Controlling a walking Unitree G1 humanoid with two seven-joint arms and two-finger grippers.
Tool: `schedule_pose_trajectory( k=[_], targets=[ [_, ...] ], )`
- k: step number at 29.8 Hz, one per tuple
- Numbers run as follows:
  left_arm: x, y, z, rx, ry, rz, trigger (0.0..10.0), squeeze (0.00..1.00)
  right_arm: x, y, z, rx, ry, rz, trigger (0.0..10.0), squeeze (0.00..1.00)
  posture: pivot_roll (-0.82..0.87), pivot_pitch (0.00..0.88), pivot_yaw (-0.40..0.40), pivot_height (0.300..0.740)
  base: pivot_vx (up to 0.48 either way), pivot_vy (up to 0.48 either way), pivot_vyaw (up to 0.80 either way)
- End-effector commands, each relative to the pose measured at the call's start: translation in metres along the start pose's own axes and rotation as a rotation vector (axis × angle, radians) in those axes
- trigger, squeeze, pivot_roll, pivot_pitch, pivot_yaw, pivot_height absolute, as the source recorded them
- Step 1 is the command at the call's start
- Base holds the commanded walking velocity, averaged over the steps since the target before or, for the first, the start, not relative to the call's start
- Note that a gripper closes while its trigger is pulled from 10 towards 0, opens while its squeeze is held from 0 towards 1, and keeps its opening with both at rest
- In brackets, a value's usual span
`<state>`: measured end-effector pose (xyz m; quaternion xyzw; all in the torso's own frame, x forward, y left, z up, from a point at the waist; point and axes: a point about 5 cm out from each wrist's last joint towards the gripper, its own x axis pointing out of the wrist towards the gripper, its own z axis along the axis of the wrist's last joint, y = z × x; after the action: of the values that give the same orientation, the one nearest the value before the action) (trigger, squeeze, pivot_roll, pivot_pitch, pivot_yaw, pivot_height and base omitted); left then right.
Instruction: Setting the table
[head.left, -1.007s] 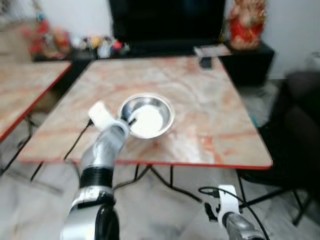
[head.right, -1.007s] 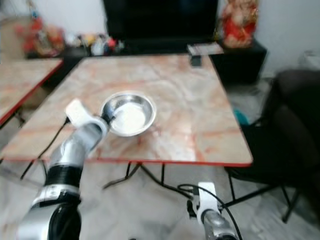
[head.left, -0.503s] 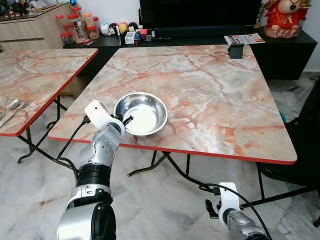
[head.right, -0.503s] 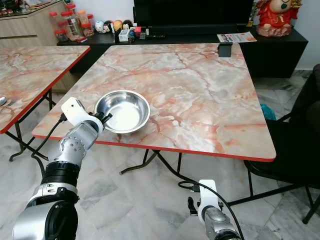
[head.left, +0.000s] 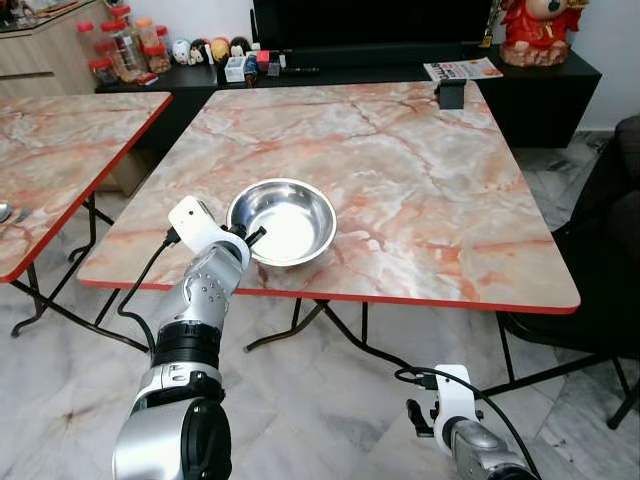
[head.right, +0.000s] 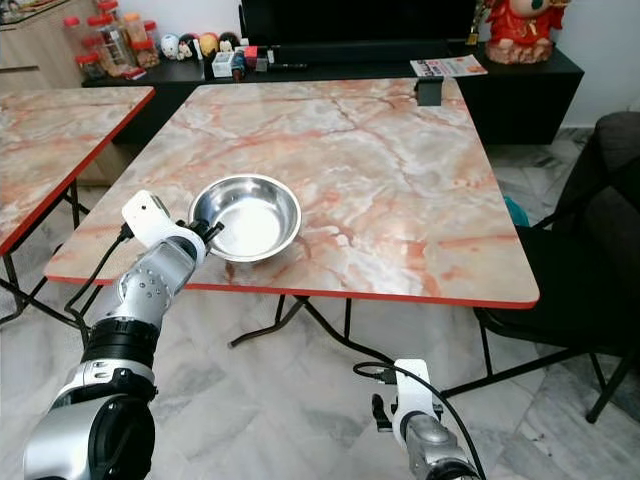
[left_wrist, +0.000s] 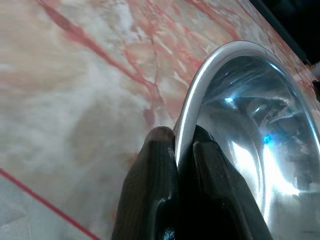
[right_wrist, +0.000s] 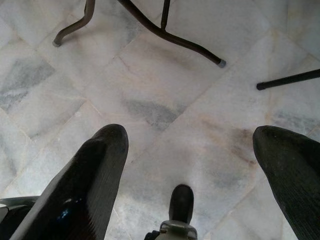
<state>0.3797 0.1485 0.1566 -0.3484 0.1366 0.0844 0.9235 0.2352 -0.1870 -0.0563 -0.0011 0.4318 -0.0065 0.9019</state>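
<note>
A shiny steel bowl (head.left: 283, 221) is held just above the pink marble table (head.left: 400, 160), near its front left edge. My left gripper (head.left: 250, 238) is shut on the bowl's near left rim. In the left wrist view the two black fingers (left_wrist: 150, 190) pinch the thin steel rim (left_wrist: 200, 85), one inside and one outside the bowl. My right arm (head.left: 455, 425) hangs low in front of the table. Its gripper (right_wrist: 195, 170) is open over the floor, holding nothing.
A second marble table (head.left: 50, 150) stands to the left. A black chair (head.left: 610, 250) stands at the right side of the table. A small dark object (head.left: 452, 94) and a magazine (head.left: 460, 68) lie at the far edge. A black TV cabinet (head.left: 330, 70) with jars and toys stands behind.
The camera has shifted and the blur has cleared. My left gripper stays shut on the bowl's rim and has moved a little to the right over the table; the right arm still hangs low.
</note>
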Motion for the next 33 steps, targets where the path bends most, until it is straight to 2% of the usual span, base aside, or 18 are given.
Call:
schedule_pose_trajectory(
  k=[1,5,21,33],
  targets=[
    [0.0,-0.002,0.006,-0.009,-0.013,-0.012,10.0,0.0,0.001,0.004,0.004,-0.008,-0.009,0.009,10.0,0.0,-0.08,0.0,0.07,0.74,0.0,0.0,0.0],
    [0.001,-0.005,0.004,-0.006,-0.005,-0.03,10.0,0.0,0.001,0.004,0.003,-0.012,-0.001,0.013,10.0,0.0,-0.08,0.0,0.073,0.74,0.0,0.0,-0.55],
    [0.0,-0.006,0.0,-0.013,0.007,-0.048,10.0,0.0,0.001,0.004,0.002,0.004,-0.004,0.009,10.0,0.0,-0.08,0.001,0.076,0.74,0.0,0.0,0.0],
    [-0.003,-0.008,-0.009,-0.019,0.023,-0.081,10.0,0.0,0.0,0.008,-0.007,0.016,0.003,0.01,10.0,0.0,-0.12,0.018,0.091,0.74,0.0,0.0,0.0]
  ],
)
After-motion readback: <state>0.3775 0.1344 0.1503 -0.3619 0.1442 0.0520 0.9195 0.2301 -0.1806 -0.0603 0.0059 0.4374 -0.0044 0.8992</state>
